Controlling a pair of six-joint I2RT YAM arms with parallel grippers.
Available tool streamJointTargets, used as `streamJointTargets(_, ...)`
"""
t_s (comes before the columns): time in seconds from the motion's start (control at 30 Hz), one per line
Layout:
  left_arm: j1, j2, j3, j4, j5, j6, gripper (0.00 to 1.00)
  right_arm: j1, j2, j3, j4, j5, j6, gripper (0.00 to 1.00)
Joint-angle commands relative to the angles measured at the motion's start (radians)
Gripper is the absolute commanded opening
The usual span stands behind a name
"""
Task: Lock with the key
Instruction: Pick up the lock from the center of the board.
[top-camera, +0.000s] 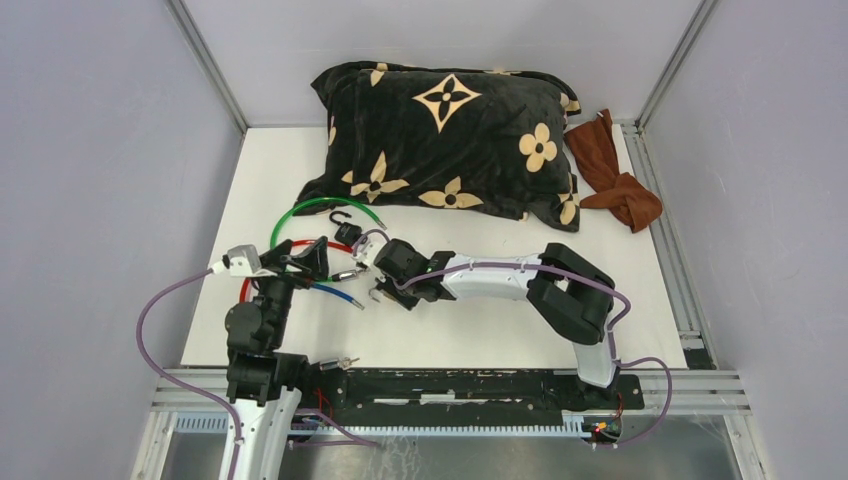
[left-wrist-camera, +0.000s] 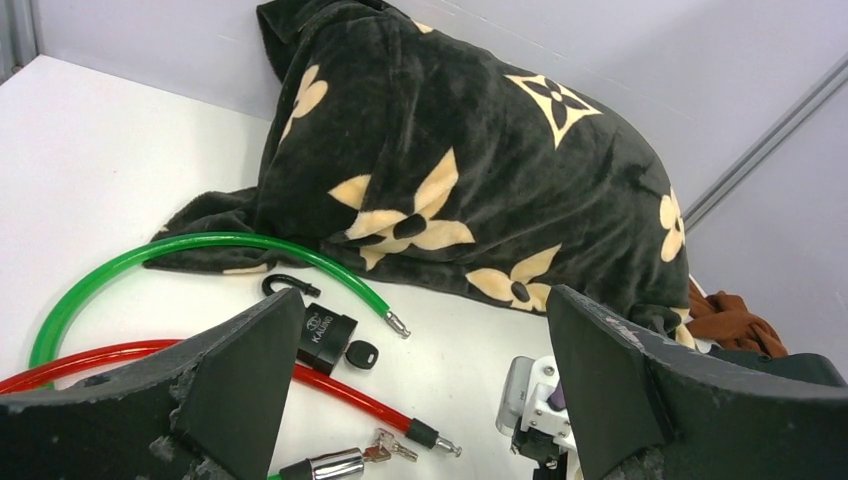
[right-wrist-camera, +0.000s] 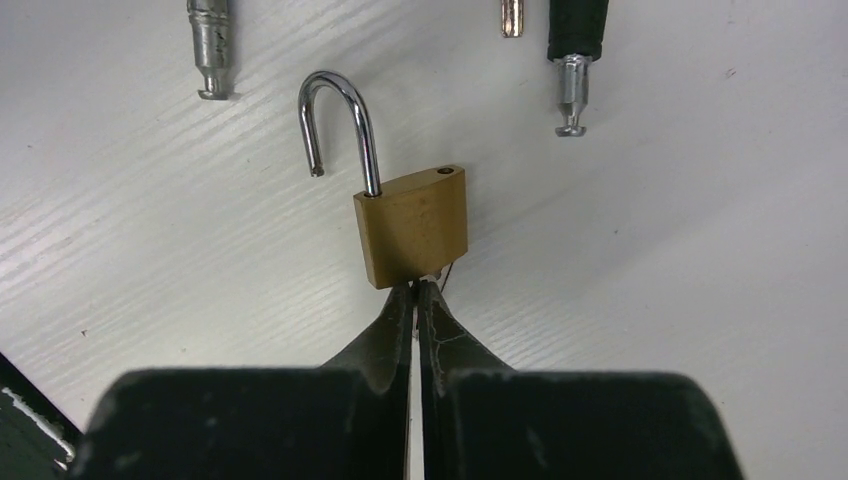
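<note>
**Item: brass padlock** (right-wrist-camera: 412, 228). Lies flat on the white table (top-camera: 500, 320) near the left-centre, directly in front of the right gripper. The steel shackle (right-wrist-camera: 340, 110) is raised, its free end clear of the body, so the padlock is unlocked.

**Key** (right-wrist-camera: 440, 272). Seated in the base of the padlock. Only a sliver and a thin wire ring show, the rest being covered by the fingers.

**Right gripper** (right-wrist-camera: 415, 295). Fingers are pressed together at the keyway, apparently pinching the key's head.

**Left gripper** (left-wrist-camera: 422, 330). Jaws are spread wide and hold nothing. It hovers beside the right gripper, over the other locks.

**Handling note.** The shackle probably has to be seated in its hole before the key can do anything. The body is likely to spin or slide on the smooth tabletop, so the free gripper should brace it. Keep the pinch in line with the key's axis and turn without levering sideways.

**Adjacent items.**
- Black padlock (left-wrist-camera: 325, 338) with a black-headed key (left-wrist-camera: 361, 353), shackle open.
- Green cable (left-wrist-camera: 120, 262).
- Red cable (left-wrist-camera: 340, 392).
- Cable-lock cylinder (left-wrist-camera: 335, 465) with keys attached.
- Two metal cable end pins, just beyond the brass padlock.

**Setting.**
- Black floral pillow (top-camera: 445, 135) at the far edge.
- Brown cloth (top-camera: 612, 170) to the right of the pillow.
- Grey panel walls on three sides.
</note>
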Motion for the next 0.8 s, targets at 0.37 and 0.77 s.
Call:
streamJointTargets(0.37, 0.009, 0.236, 0.113, 0.016, 0.815, 0.416, 0.65, -0.083, -0.251, -0.254, 0.15, -0.267, -0.095, 0.0)
streamJointTargets(0.77, -0.092, 0.623, 0.332, -0.498, 1.044, 0.98, 0.58, -0.113, -0.477, -0.392, 0.213, -0.437, -0.14, 0.0)
